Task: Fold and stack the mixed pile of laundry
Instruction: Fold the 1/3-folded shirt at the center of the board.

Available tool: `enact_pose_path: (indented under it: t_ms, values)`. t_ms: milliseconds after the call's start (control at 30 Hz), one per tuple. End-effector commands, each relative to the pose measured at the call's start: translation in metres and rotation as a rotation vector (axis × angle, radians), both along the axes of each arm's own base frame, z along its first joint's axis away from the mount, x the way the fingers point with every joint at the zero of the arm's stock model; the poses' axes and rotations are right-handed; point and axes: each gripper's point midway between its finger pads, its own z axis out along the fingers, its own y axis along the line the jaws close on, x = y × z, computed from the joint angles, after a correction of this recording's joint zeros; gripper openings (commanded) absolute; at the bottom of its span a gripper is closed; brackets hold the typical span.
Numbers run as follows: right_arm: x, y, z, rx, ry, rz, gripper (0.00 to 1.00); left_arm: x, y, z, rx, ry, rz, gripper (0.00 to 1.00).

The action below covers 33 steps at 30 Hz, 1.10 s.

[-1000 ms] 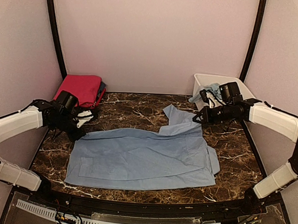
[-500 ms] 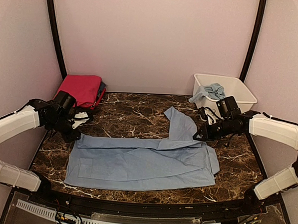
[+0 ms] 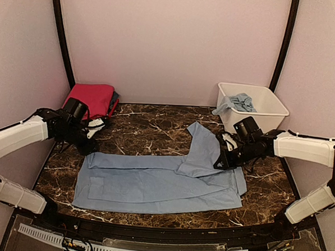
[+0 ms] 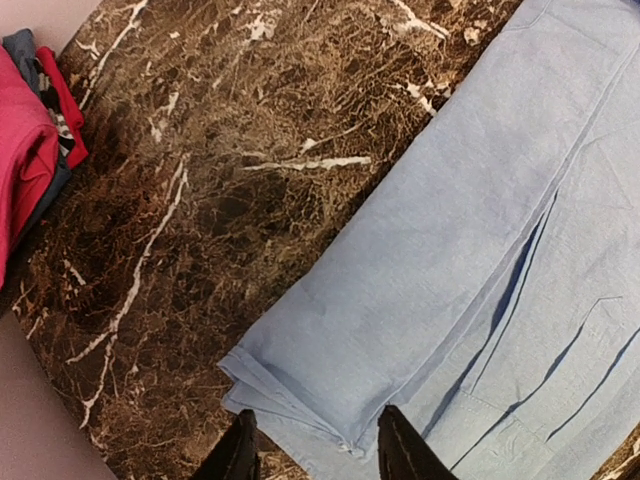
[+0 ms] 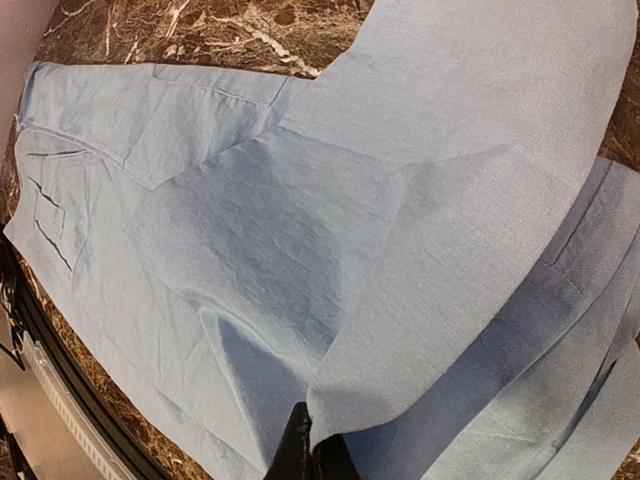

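the pale blue shirt lies spread flat across the lower middle of the frame on the dark marbled counter (image 3: 150,127), hem end to the left. one sleeve is turned back and runs up toward the centre right of the frame, overlapping the rest.

the right pincer (image 3: 220,162) sits at the right end of the shirt, closed tight on the edge of that turned-back sleeve. in the right wrist view the cloth is pinched between the two fingers at the bottom of the frame and drapes away from them in a lifted fold.

the left pincer (image 3: 90,145) is at the upper left corner of the shirt, its fingers (image 4: 398,450) standing apart with the folded hem corner lying between them, not clamped.

a folded magenta-pink pile (image 3: 91,98) rests in the upper left, with a dark piece (image 4: 20,45) tucked under its edge. the white tub (image 3: 269,115) stands in the upper right with a pale blue garment (image 3: 240,101) hanging over its left rim.
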Motion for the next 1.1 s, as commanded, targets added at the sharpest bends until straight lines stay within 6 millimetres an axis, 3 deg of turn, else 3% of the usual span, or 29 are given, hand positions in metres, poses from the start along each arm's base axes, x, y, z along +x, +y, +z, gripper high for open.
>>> enact_pose_path:
  t_ms: [0,167,400,533,633,733,867,1000,1067]
  values:
    - [-0.003,-0.003,-0.008,-0.025,0.015,-0.018,0.00,0.006,-0.007,-0.016,-0.023,0.065,0.043,0.39]
    - [-0.003,-0.008,-0.005,-0.045,0.007,-0.040,0.00,0.011,0.009,-0.052,0.084,0.163,0.137,0.36]
    - [-0.007,-0.013,-0.005,-0.058,0.018,-0.054,0.00,0.018,0.073,-0.091,0.360,0.290,0.420,0.31]
    - [-0.011,-0.014,-0.010,-0.062,0.033,-0.053,0.00,0.028,0.106,-0.081,0.400,0.294,0.594,0.24]
    - [-0.012,-0.014,-0.012,-0.063,0.042,-0.051,0.00,0.034,0.125,-0.065,0.383,0.268,0.711,0.24]
    - [-0.014,-0.013,-0.013,-0.053,0.047,-0.043,0.00,0.043,0.113,-0.051,0.243,0.242,0.741,0.26]
    - [-0.014,-0.011,-0.009,-0.039,0.042,-0.040,0.00,0.061,0.080,-0.040,0.011,0.221,0.717,0.33]
    - [-0.014,-0.011,-0.009,-0.038,0.041,-0.042,0.00,0.065,0.048,-0.056,-0.078,0.310,0.679,0.38]
    - [-0.014,-0.012,-0.011,-0.048,0.051,-0.046,0.00,0.063,0.047,-0.070,-0.029,0.338,0.686,0.38]
